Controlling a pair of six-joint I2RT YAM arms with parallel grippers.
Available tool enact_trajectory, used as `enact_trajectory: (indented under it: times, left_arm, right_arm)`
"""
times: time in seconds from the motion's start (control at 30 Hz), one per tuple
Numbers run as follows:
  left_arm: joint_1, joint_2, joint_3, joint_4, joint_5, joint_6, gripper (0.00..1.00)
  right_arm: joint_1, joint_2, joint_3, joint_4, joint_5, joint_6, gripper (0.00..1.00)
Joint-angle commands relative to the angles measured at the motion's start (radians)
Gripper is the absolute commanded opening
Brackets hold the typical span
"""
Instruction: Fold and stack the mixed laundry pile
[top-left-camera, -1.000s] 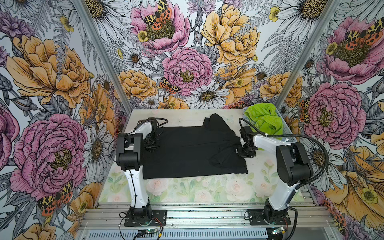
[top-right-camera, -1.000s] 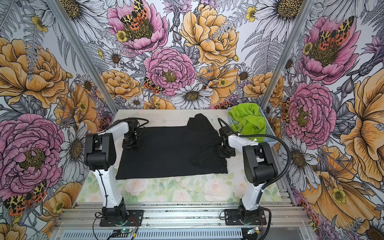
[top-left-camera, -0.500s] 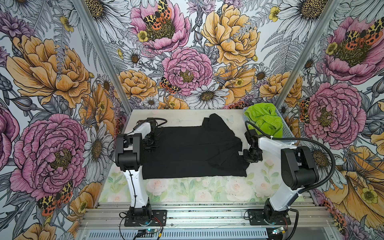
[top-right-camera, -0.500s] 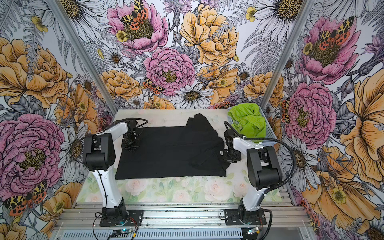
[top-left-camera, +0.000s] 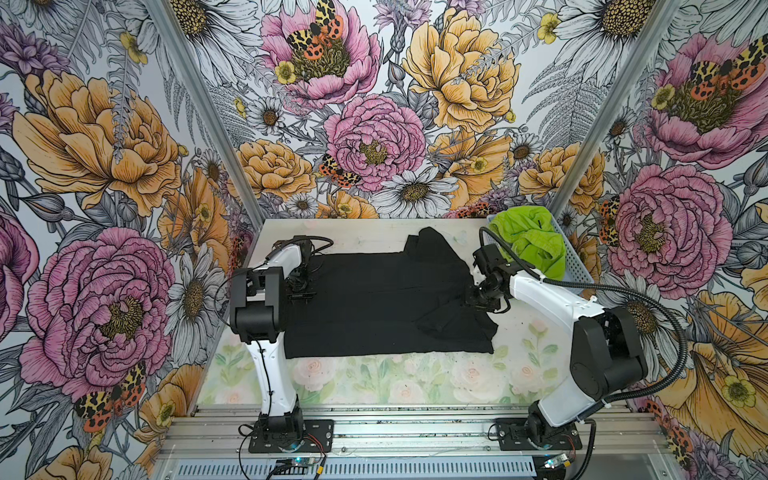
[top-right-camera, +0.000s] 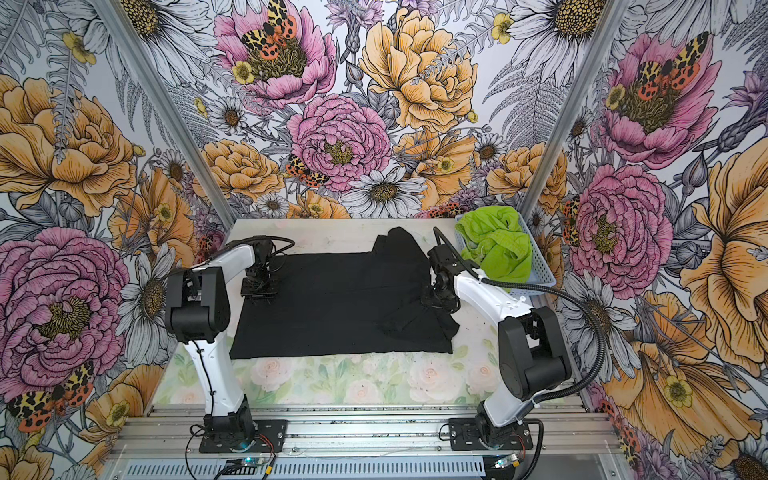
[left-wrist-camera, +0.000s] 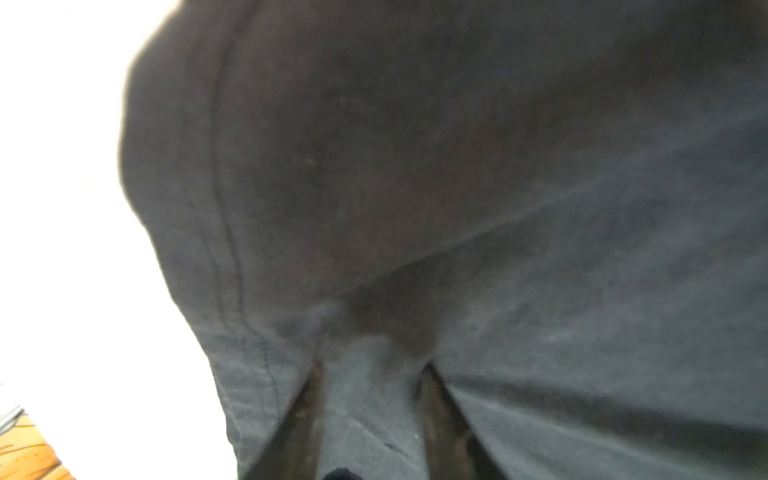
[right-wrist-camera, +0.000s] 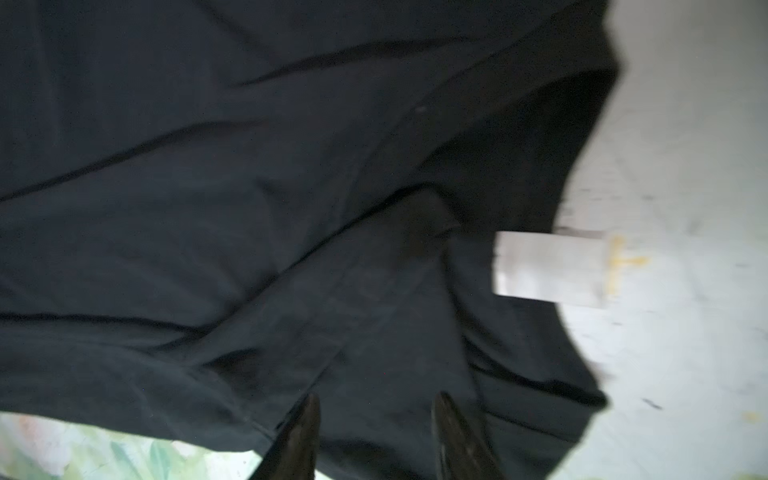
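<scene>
Top views bright, sharp; wrist views blurred, overexposed.

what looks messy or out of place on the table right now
The black T-shirt lies mostly flat, but its end by the right gripper is rumpled, with folds lying askew. The lime-green shorts sit crumpled and unfolded in the blue basket.

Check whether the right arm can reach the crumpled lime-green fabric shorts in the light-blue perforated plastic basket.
Probably yes: the shorts lie uncovered in the basket, close beside the right gripper, nothing between.
</scene>
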Motion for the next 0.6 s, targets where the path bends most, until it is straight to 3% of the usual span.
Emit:
enact_trajectory:
  times: [0.0,0.1,0.2,0.57]
  left_arm:
    - [-0.007,-0.028,-0.030,0.034,0.037,-0.013,0.52]
    - [-0.007,-0.073,-0.030,0.044,0.054,-0.028,0.63]
    - [-0.006,-0.113,-0.029,0.052,0.080,-0.041,0.68]
    - [-0.027,-0.163,-0.039,0.055,0.112,-0.049,0.72]
  right_arm:
    - [0.052,-0.016,-0.064,0.143,-0.096,0.157,0.50]
    - [0.095,0.002,-0.104,0.217,-0.109,0.223,0.53]
    - [0.127,0.022,-0.125,0.245,-0.105,0.265,0.56]
    - [0.176,0.008,-0.195,0.258,-0.056,0.375,0.63]
